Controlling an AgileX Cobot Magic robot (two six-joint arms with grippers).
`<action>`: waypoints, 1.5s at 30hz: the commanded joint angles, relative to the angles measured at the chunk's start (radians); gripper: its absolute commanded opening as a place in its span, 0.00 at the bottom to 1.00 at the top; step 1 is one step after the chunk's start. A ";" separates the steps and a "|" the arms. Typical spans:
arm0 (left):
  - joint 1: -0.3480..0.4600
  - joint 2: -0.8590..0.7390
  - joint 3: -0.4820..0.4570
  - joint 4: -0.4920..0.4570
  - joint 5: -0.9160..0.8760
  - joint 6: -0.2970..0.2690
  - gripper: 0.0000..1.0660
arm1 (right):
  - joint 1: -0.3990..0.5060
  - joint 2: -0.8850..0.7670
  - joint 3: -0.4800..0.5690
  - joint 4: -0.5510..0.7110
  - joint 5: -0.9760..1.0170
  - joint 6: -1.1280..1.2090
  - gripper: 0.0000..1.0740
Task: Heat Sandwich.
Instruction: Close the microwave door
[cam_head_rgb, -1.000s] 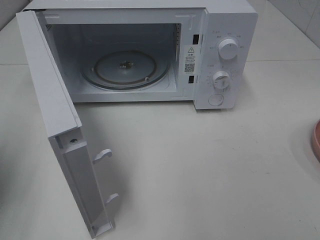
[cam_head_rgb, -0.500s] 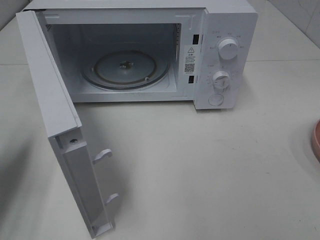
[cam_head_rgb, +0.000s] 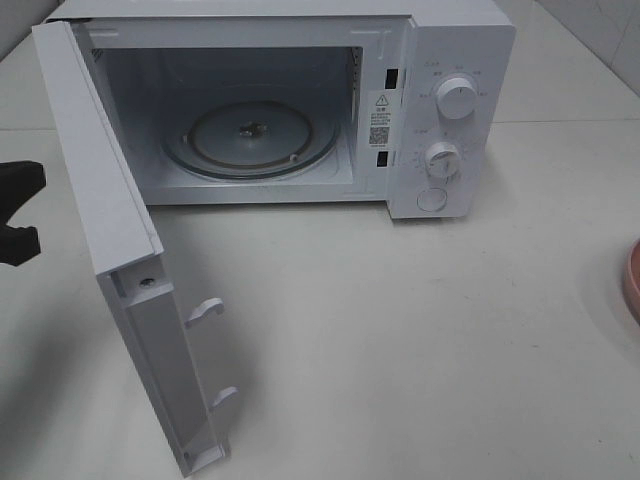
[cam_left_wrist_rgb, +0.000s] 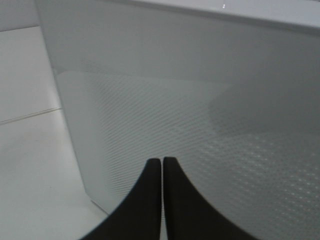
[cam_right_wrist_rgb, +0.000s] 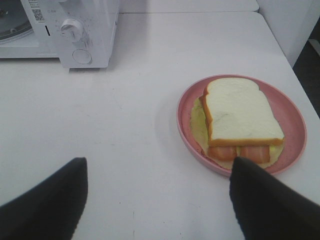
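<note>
left gripper (cam_left_wrist_rgb: 161, 165) has its fingertips pressed together, while right gripper (cam_right_wrist_rgb: 157, 172) is spread wide.

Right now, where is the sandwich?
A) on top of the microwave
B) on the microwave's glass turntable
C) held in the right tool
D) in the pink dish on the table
D: the right wrist view shows the sandwich lying in the pink dish on the table, while the open microwave holds only its bare turntable.
</note>
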 joint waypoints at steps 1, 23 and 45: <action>-0.056 0.024 -0.009 -0.063 -0.013 -0.009 0.00 | -0.007 -0.026 0.002 -0.001 -0.007 -0.004 0.71; -0.377 0.225 -0.167 -0.345 -0.035 0.084 0.00 | -0.007 -0.026 0.002 -0.001 -0.007 -0.004 0.71; -0.535 0.407 -0.571 -0.417 0.199 0.079 0.00 | -0.007 -0.026 0.002 -0.001 -0.007 -0.004 0.71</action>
